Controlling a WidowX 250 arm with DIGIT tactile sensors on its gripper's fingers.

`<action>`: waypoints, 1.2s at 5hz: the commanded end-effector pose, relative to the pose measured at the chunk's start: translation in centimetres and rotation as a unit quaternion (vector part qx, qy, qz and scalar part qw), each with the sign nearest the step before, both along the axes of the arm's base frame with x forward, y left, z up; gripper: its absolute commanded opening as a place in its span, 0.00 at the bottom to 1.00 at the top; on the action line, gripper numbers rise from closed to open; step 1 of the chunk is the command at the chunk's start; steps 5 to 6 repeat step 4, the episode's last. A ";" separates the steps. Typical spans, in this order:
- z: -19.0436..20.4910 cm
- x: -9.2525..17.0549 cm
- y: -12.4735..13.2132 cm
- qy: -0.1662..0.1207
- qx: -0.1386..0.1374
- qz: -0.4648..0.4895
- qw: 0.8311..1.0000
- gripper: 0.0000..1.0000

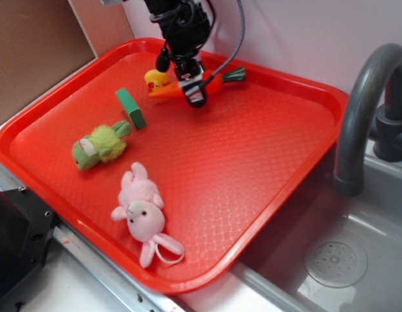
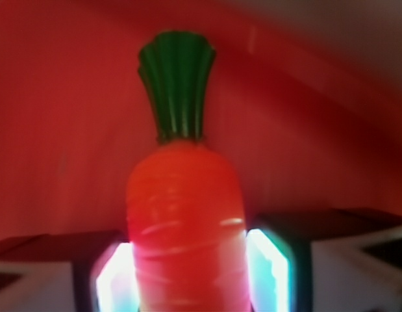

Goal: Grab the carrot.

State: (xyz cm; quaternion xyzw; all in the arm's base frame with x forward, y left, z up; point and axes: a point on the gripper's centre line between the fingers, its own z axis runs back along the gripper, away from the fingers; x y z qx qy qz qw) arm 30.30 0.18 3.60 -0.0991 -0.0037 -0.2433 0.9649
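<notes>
Black gripper [image 1: 191,83] clamped on glossy orange plastic carrot [image 1: 213,84] at red plastic tray's [image 1: 272,162] 12 o'clock; green stem toward 2, small yellow rubber duck [image 1: 155,79] just beside tip.

The exterior view is evenly bright and sharp; the wrist view is blurred, perhaps too close, with glaring fingers [image 2: 269,270].

A toy kitchen set-up: a grey plastic faucet [image 1: 366,110] arches over a grey sink [image 1: 330,253] with a drain, beside a red tray [image 1: 265,188].
</notes>
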 end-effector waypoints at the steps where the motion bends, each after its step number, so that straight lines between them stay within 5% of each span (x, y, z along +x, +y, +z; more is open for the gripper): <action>1: 12.5 -3.1 -1.2 -0.041 0.001 0.127 0.991 0.00; 2: 15.4 -5.9 -2.8 0.004 0.023 0.213 0.977 0.00; 4: 14.6 -7.8 -3.8 0.019 0.097 0.240 0.966 0.00; 6: 14.6 -7.8 -3.8 0.019 0.097 0.240 0.966 0.00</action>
